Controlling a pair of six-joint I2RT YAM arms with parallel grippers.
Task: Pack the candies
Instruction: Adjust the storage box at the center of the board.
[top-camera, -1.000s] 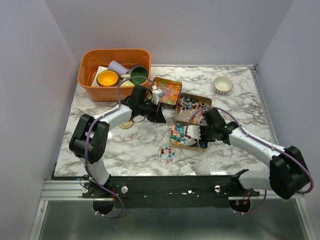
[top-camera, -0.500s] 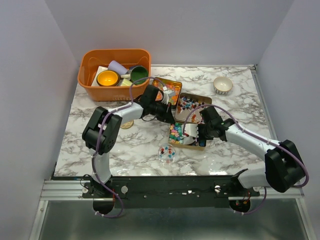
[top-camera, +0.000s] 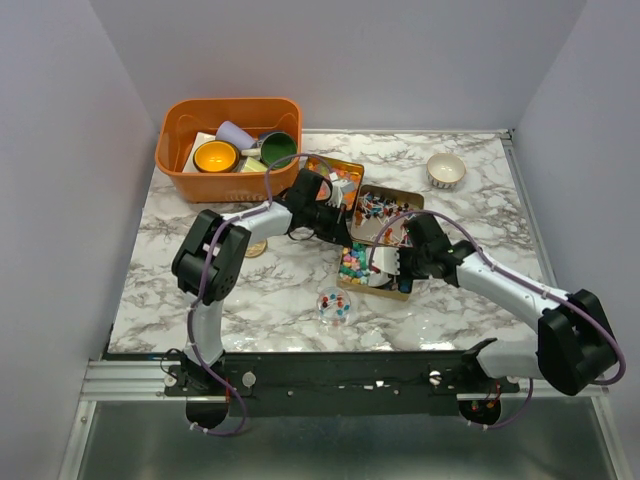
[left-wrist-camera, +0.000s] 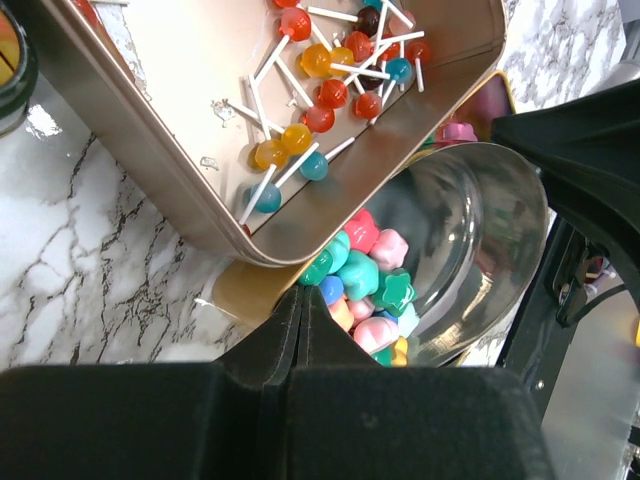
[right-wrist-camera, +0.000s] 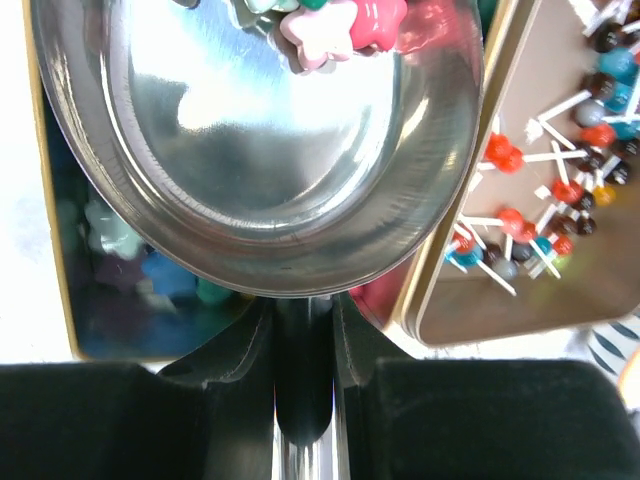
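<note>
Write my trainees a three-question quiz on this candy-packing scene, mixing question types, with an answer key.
1. True or false: the right gripper has its fingers shut on the handle of the metal scoop.
2. What lies in the scoop? A) lollipops B) star-shaped candies C) nothing
3. Fill in the colour: the yellow bowl sits inside the ___ bin at the back left of the table.

Key: 1 true; 2 B; 3 orange.
</note>
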